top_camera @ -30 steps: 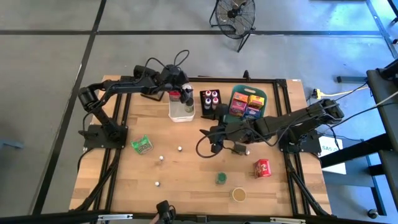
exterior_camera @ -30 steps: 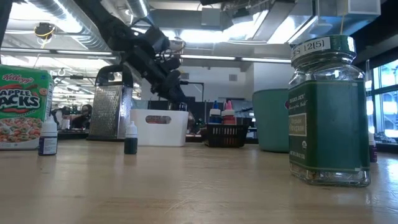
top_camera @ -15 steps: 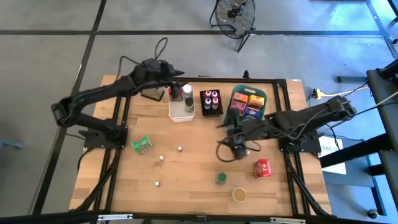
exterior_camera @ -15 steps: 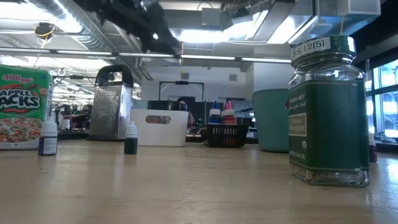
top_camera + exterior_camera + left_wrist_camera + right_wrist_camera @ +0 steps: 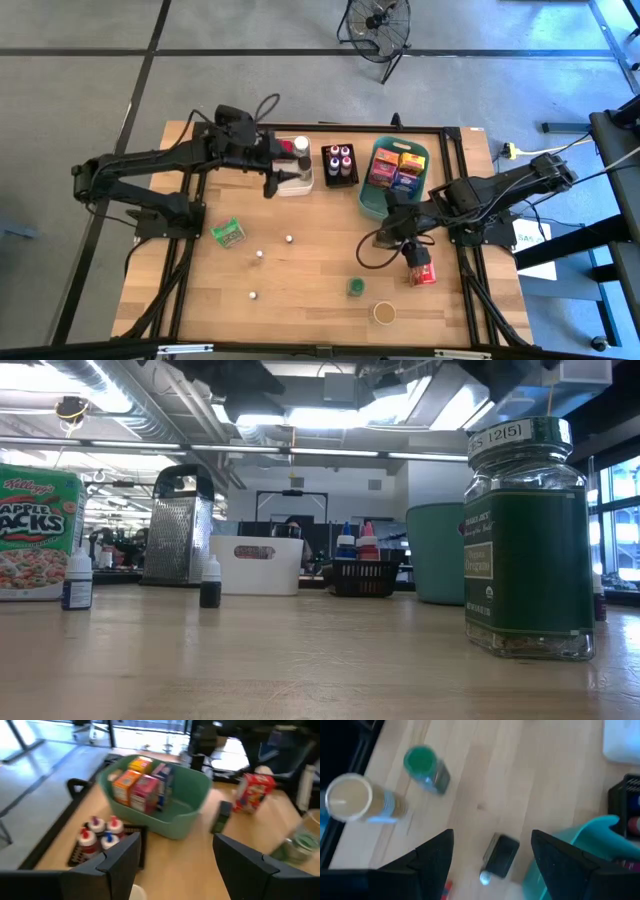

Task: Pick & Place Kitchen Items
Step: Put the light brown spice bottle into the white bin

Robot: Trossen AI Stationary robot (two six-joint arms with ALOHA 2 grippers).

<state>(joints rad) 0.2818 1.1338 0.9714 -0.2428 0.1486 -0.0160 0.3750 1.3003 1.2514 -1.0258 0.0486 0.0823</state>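
Sorted boxes fill teal basket; left gripper by white bin and right gripper near red box, both parted and empty.

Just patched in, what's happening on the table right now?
Kitchen items are being sorted. The left gripper, open and empty, hangs beside the white bin. The right gripper, also open and empty, hangs near the teal basket, which already holds several boxes. The red box, the green-lidded jar, the cereal box and small bottles are left on the wood.
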